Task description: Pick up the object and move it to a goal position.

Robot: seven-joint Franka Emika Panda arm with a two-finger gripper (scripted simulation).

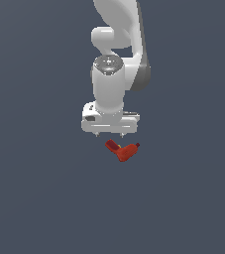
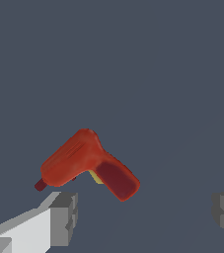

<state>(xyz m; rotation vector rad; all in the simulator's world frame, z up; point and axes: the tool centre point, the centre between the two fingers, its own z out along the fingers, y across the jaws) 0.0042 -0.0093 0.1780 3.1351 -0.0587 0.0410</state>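
Note:
The object (image 1: 123,151) is a small red-orange L-shaped toy drill with a darker red handle and a tiny dark tip. It lies on the flat grey surface just below the gripper (image 1: 110,134) in the exterior view, slightly toward that view's right. In the wrist view the object (image 2: 86,163) lies ahead of the gripper (image 2: 145,213), outside the gap between the fingers. The two grey fingertips (image 2: 64,217) stand wide apart with nothing between them. The gripper is open and empty, a little above the surface.
A plain dark grey surface (image 1: 34,198) fills both views. The white arm (image 1: 116,59) rises above the gripper. No other objects show.

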